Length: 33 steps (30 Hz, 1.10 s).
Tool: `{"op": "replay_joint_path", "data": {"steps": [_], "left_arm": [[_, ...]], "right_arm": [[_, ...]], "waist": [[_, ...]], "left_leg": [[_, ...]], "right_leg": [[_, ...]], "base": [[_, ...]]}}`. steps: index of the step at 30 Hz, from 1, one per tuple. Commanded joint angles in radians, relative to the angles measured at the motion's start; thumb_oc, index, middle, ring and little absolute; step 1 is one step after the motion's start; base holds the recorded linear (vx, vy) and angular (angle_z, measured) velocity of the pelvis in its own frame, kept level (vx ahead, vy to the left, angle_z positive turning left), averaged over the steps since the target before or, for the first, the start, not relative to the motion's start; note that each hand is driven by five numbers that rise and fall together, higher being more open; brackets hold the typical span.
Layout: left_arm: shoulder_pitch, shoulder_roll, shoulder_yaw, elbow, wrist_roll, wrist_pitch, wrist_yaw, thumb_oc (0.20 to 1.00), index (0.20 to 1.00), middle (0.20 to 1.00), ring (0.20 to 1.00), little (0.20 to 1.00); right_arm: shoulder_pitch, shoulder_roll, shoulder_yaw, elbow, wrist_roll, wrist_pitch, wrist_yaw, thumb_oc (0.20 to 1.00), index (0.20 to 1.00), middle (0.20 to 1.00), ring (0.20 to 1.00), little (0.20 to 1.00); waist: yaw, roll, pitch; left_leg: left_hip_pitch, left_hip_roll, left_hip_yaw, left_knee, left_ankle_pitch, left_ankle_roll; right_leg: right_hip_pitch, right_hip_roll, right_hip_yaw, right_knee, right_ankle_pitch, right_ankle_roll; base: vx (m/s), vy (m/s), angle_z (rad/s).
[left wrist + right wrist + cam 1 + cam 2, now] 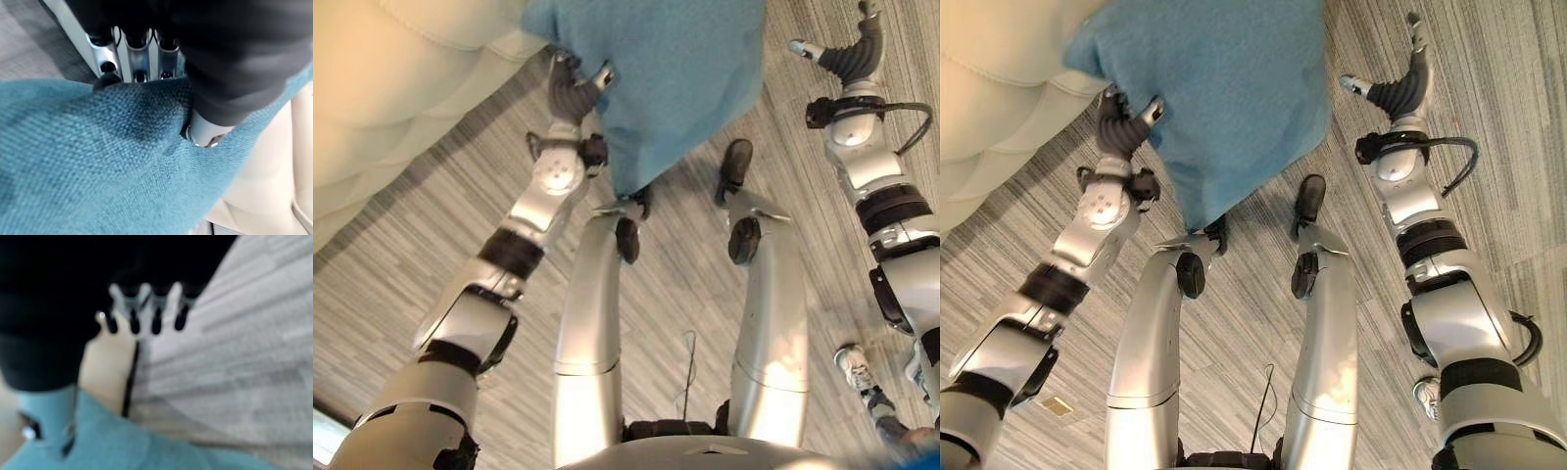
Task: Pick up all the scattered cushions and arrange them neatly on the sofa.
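1. Left eye view is showing a floor (421, 294) of grey carpet with fine streaks running across it, stretching under the whole scene.
2. At ten to eleven o'clock a cream sofa (401, 88) is bulging into the picture, its padded front showing soft rounded folds.
3. A blue cushion (666, 78) is hanging at twelve o'clock, held up off the carpet, with one lower corner pointing down toward the middle of the view and its upper edge lying just beside the sofa.
4. The left hand (576, 86) is gripping the cushion's edge at about eleven o'clock; in the left wrist view its fingers (139, 61) are lying across the woven blue cloth while the thumb is pressing in from the other side, so the cloth is being pinched between them.
5. The right hand (1400, 83) is hovering at one o'clock over bare carpet, apart from the cushion, with its fingers (146, 308) straight, fully spread and holding nothing.
6. At five o'clock a person's shoe (855, 367) is resting on the carpet.
7. No writing or label is showing clearly enough to read.
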<state>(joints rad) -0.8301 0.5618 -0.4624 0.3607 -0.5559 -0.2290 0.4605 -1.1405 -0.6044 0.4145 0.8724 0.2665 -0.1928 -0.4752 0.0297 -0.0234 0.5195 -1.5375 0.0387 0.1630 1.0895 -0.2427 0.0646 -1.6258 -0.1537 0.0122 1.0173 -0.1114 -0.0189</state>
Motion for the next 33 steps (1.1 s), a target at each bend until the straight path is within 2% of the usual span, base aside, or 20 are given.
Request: {"op": "replay_joint_path", "data": {"steps": [1,4,12,16,17,21,26,27,28,30,33], "left_arm": [[0.062,-0.017,0.051,-0.147,0.041,-0.099,-0.063,0.2,0.2,0.2,0.2,0.2],[0.095,-0.02,0.034,-0.161,0.036,-0.092,-0.08,0.2,0.2,0.2,0.2,0.2],[0.101,-0.043,0.005,-0.208,0.036,-0.109,-0.059,0.2,0.2,0.2,0.2,0.2],[0.106,-0.043,-0.001,-0.239,0.034,-0.116,-0.056,0.2,0.2,0.2,0.2,0.2],[0.113,-0.042,-0.001,-0.265,0.031,-0.12,-0.054,0.2,0.2,0.2,0.2,0.2],[0.125,-0.023,0.008,-0.31,0.046,-0.125,-0.048,0.2,0.2,0.2,0.2,0.2],[0.182,0.02,0.042,-0.365,0.059,-0.132,-0.063,0.2,0.2,0.2,0.2,0.2],[0.223,0.042,0.056,-0.386,0.064,-0.136,-0.083,0.2,0.2,0.2,0.2,0.2],[0.226,0.041,0.059,-0.389,0.063,-0.135,-0.084,0.2,0.2,0.2,0.2,0.2],[0.272,0.059,0.06,-0.401,0.061,-0.133,-0.112,0.2,0.2,0.2,0.2,0.2],[0.304,0.061,0.07,-0.412,0.065,-0.131,-0.133,0.2,0.2,0.2,0.2,0.2]], "right_arm": [[0.003,0.015,0.062,0.005,0.124,-0.046,0.052,1.0,1.0,1.0,1.0,1.0],[-0.005,0.044,0.08,0.022,0.191,-0.058,0.08,1.0,1.0,1.0,1.0,1.0],[-0.04,0.091,0.1,0.044,0.243,-0.069,0.057,1.0,1.0,1.0,1.0,1.0],[-0.055,0.088,0.108,0.052,0.212,-0.06,0.032,1.0,1.0,1.0,1.0,1.0],[-0.071,0.084,0.103,0.059,0.175,-0.051,-0.008,1.0,1.0,1.0,1.0,1.0],[-0.094,0.071,0.093,0.071,0.135,-0.039,-0.05,1.0,1.0,1.0,1.0,1.0],[-0.151,-0.021,0.182,0.027,-0.087,0.036,-0.074,1.0,1.0,1.0,1.0,1.0],[-0.203,-0.095,0.253,-0.024,-0.228,0.072,-0.078,1.0,1.0,1.0,1.0,1.0],[-0.203,-0.095,0.254,-0.026,-0.231,0.074,-0.078,1.0,1.0,1.0,1.0,1.0],[-0.276,-0.189,0.346,-0.091,-0.395,0.119,-0.071,1.0,1.0,1.0,1.0,1.0],[-0.322,-0.24,0.393,-0.129,-0.461,0.125,-0.064,1.0,1.0,1.0,1.0,1.0]], "waist": [[-0.01,0.087,-0.004],[0.001,0.095,-0.001],[0.023,0.117,0.0],[0.026,0.121,0.0],[0.029,0.125,0.0],[0.038,0.128,0.0],[0.044,0.121,0.0],[0.045,0.109,0.0],[0.044,0.111,0.0],[0.042,0.094,0.0],[0.038,0.082,0.0]], "left_leg": [[-0.032,-0.062,-0.127,-0.047,0.001,-0.046],[-0.032,-0.061,-0.126,-0.033,-0.002,-0.047],[-0.032,-0.069,-0.135,-0.025,-0.013,-0.047],[-0.032,-0.077,-0.138,-0.027,-0.008,-0.052],[-0.032,-0.079,-0.137,-0.029,-0.011,-0.053],[-0.032,-0.083,-0.132,-0.026,-0.014,-0.053],[-0.032,-0.086,-0.131,-0.024,-0.016,-0.053],[-0.032,-0.084,-0.13,-0.022,-0.015,-0.054],[-0.032,-0.084,-0.13,-0.022,-0.015,-0.054],[-0.032,-0.088,-0.13,-0.026,-0.012,-0.055],[-0.032,-0.088,-0.125,-0.036,-0.01,-0.056]], "right_leg": [[0.056,0.006,0.022,0.081,-0.096,0.067],[0.056,-0.008,0.021,0.109,-0.114,0.062],[0.056,-0.039,0.02,0.149,-0.154,0.056],[0.056,-0.047,0.019,0.159,-0.166,0.053],[0.056,-0.05,0.021,0.163,-0.169,0.053],[0.056,-0.055,0.021,0.178,-0.174,0.054],[0.056,-0.06,0.018,0.18,-0.175,0.052],[0.056,-0.063,0.02,0.179,-0.173,0.052],[0.056,-0.063,0.02,0.179,-0.173,0.052],[0.056,-0.059,0.023,0.18,-0.164,0.058],[0.056,-0.057,0.025,0.17,-0.158,0.06]], "base": [[0.02,0.009,0.1],[0.04,0.005,0.06],[0.02,0.005,0.07],[0.02,-0.003,0.11],[0.01,-0.005,0.11],[0.02,0.0,0.09],[0.01,0.007,0.05],[0.0,0.0,0.0],[0.0,0.0,0.0],[0.0,0.0,0.0],[0.0,0.0,0.0]]}}
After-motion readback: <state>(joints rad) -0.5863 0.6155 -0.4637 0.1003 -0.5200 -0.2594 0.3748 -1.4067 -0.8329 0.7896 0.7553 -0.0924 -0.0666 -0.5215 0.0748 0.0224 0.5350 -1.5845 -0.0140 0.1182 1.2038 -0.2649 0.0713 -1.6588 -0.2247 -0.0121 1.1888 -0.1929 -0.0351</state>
